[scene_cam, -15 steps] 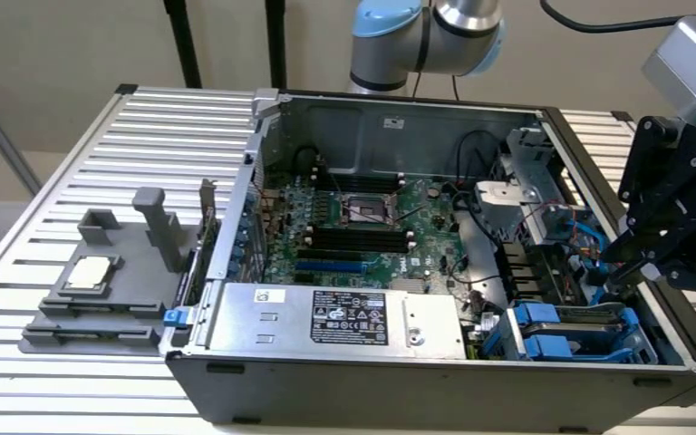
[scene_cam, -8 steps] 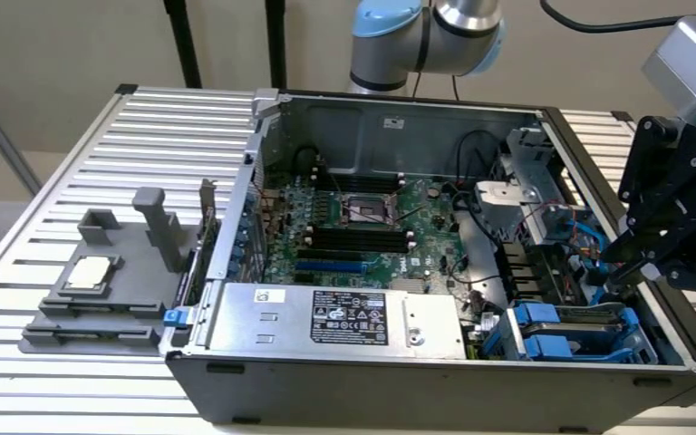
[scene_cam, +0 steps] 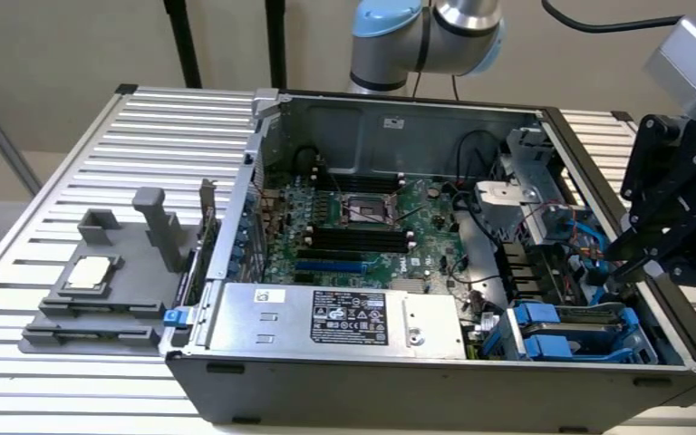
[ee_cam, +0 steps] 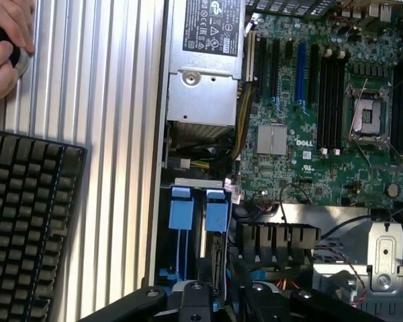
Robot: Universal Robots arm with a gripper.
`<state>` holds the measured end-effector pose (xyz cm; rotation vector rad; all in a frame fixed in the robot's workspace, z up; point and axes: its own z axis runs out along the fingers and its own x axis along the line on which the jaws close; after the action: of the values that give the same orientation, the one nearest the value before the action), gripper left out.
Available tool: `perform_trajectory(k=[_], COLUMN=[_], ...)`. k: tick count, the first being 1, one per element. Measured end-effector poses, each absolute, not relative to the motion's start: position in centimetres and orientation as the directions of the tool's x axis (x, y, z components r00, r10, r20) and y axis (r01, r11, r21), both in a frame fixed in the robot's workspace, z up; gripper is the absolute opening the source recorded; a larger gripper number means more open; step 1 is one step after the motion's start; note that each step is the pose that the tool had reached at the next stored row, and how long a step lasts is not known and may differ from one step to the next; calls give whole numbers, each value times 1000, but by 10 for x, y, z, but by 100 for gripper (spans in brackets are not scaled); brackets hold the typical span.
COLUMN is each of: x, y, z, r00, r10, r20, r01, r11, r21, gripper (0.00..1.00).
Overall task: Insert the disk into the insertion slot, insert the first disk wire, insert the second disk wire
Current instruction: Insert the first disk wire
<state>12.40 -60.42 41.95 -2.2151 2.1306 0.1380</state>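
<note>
Exterior view: the black linkage gripper reaches into the open dark grey computer case at its three o'clock wall, close to thin blue cables. I cannot tell whether it is clamped on anything. At eight o'clock from it, the silver-grey hard drive in its bright blue plastic frame looks seated in the grey metal cage's slot. Wire work seems in hand, so square the plug to its socket, press straight, and avoid snagging neighbouring leads.

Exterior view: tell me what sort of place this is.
Probably a robotics lab's computer-assembly test bench: an opened desktop computer case sits on a slatted metal table, a robot arm reaches over it, and a keyboard lies alongside.
</note>
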Motion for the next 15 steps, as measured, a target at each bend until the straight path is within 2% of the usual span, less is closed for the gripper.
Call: perform_trajectory(k=[4, 15], x=[135, 157], y=[-603, -587], z=[414, 394], r00=[39, 42], r10=[-995, -995], r20=[-96, -94], r01=[-999, -999], r11=[-41, -43], r21=[16, 16], gripper=[25, 25])
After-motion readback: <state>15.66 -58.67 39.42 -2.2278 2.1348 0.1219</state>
